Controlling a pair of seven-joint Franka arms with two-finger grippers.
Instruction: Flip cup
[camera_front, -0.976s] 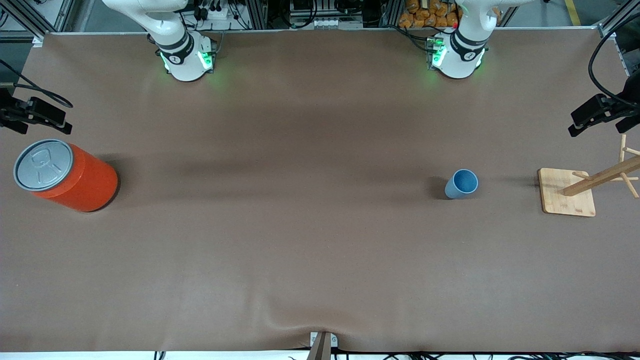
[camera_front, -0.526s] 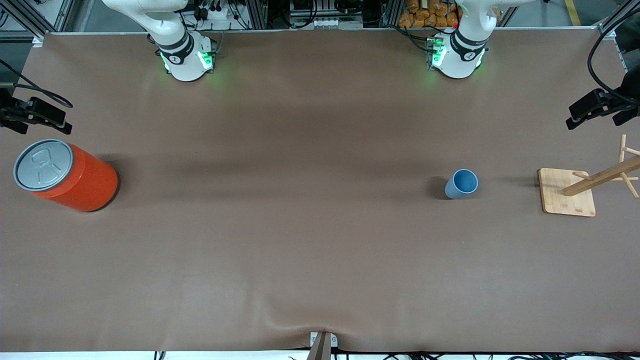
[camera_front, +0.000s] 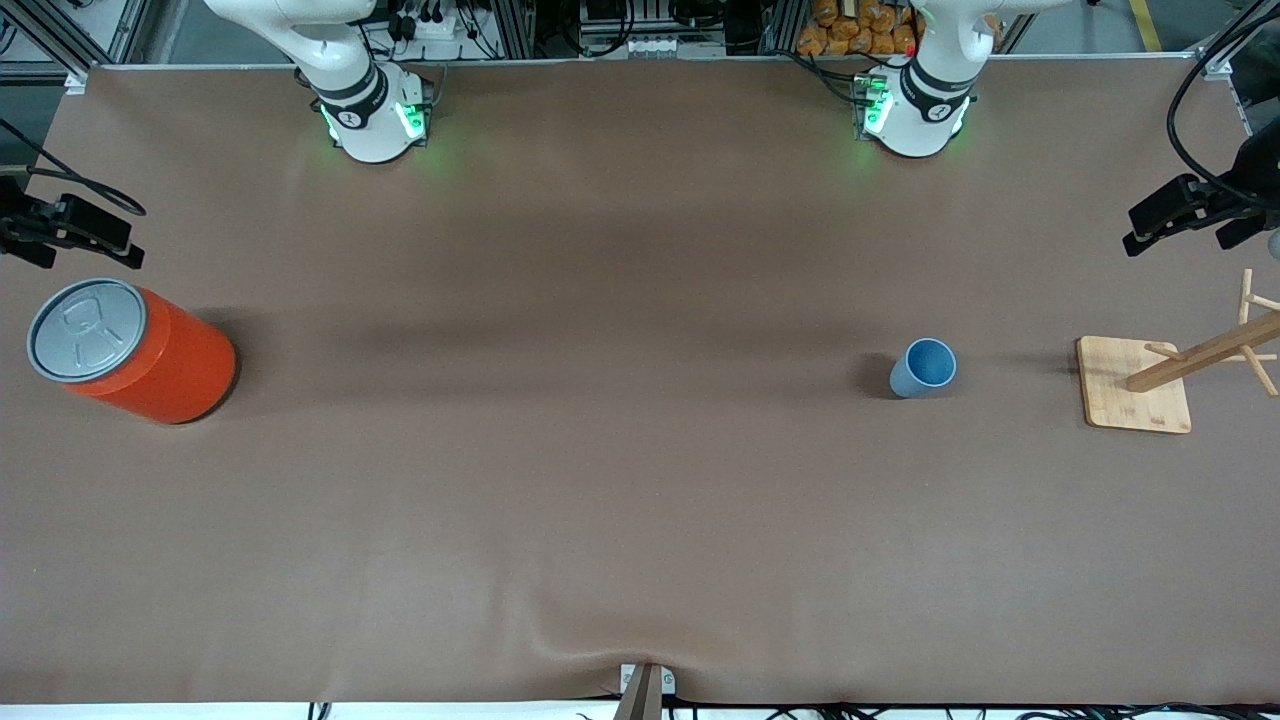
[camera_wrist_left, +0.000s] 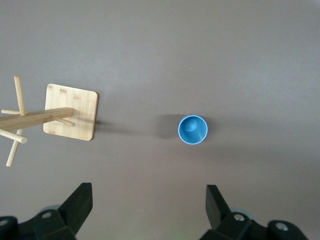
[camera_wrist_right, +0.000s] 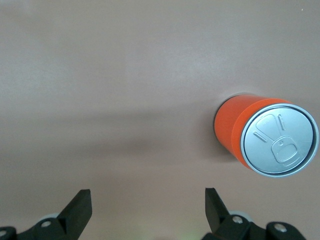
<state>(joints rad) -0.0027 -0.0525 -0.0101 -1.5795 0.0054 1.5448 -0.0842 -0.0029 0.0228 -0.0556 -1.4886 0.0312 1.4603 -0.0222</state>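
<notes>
Cup (camera_front: 923, 366) upright, mouth up, beside your wooden peg rack (camera_front: 1160, 380) | left gripper (camera_wrist_left: 149, 210) high over table, fingers spread wide | right gripper (camera_wrist_right: 147, 212) wide too, above orange can (camera_wrist_right: 267, 140).

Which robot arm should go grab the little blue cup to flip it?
Probably the left. The cup stands upright toward its end of the table, and the open left gripper already looks down on it. The open right gripper is up by the orange can.

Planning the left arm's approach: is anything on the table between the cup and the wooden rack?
Nothing: between the cup and the wooden rack only bare brown table shows, in both front and left wrist views.
</notes>
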